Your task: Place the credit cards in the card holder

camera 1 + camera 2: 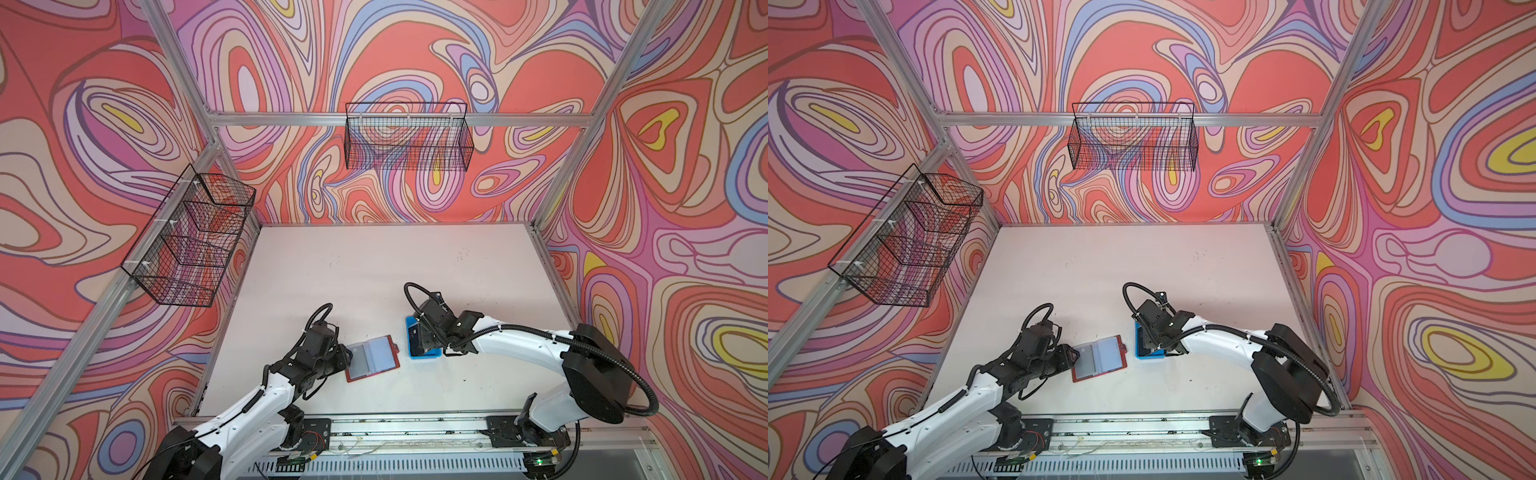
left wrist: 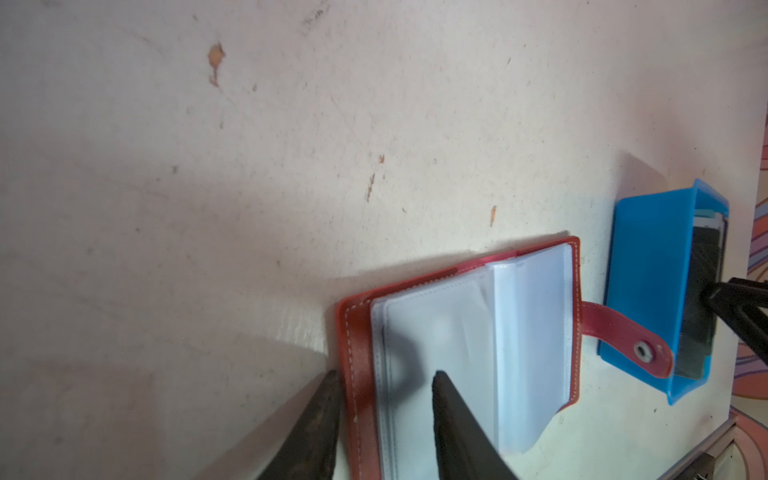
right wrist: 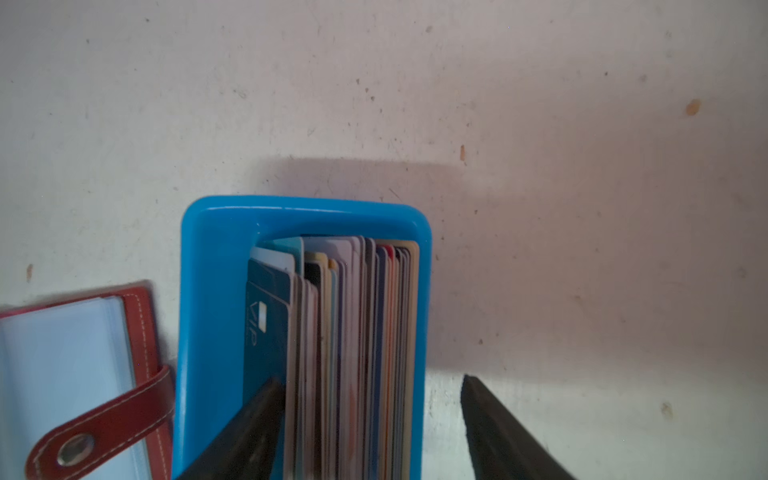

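Observation:
The card holder (image 1: 374, 357) (image 1: 1100, 359) lies open on the table, a red-brown booklet with pale clear sleeves (image 2: 457, 332) and its snap tab (image 3: 104, 419) pointing at the blue tray. The credit cards (image 3: 353, 311) stand on edge as a stack in that blue tray (image 1: 428, 354) (image 2: 648, 270), with a dark blue card on the holder's side. My left gripper (image 2: 384, 380) (image 1: 348, 359) is open. One finger is beside the holder's outer cover edge and the other is over a sleeve. My right gripper (image 3: 370, 382) is open over the tray. One finger is inside next to the stack and the other is outside the tray wall.
Two black wire baskets hang on the walls, one at the back (image 1: 409, 141) and one on the left (image 1: 191, 241). An aluminium rail (image 1: 395, 428) runs along the table's front edge. The pale tabletop (image 1: 374, 270) stretches behind both arms.

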### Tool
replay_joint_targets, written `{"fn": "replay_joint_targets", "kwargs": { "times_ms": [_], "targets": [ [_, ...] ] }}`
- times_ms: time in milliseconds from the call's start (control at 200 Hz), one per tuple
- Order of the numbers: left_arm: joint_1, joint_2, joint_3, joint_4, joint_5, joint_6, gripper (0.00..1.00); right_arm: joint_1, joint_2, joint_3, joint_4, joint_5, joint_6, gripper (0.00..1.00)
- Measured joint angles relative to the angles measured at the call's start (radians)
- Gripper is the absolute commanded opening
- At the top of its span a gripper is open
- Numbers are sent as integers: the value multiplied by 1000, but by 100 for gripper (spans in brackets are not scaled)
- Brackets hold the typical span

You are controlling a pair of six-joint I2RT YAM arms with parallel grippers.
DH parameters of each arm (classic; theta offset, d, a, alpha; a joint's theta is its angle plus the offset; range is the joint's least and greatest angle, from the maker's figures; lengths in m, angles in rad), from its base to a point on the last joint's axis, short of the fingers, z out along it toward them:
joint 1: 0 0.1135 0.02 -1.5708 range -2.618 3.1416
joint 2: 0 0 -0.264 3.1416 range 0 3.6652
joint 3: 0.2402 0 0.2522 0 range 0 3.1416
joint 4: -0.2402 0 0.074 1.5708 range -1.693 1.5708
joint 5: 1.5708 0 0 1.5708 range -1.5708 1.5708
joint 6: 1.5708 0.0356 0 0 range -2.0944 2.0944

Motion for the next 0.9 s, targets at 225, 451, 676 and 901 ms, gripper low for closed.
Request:
{"fn": "replay_joint_targets", "kwargs": {
  "times_ms": [225,451,676,901],
  "targets": [
    [0,7,0,6,0,0,39,0,60,48,-6,1,-27,70],
    [0,16,0,21,1,0,39,0,81,66,-19,18,-37,61],
    [0,23,0,29,3,0,39,8,97,86,-43,64,-36,56],
    [0,31,0,40,7,0,38,30,103,109,-83,110,-26,50]
  ]
}}
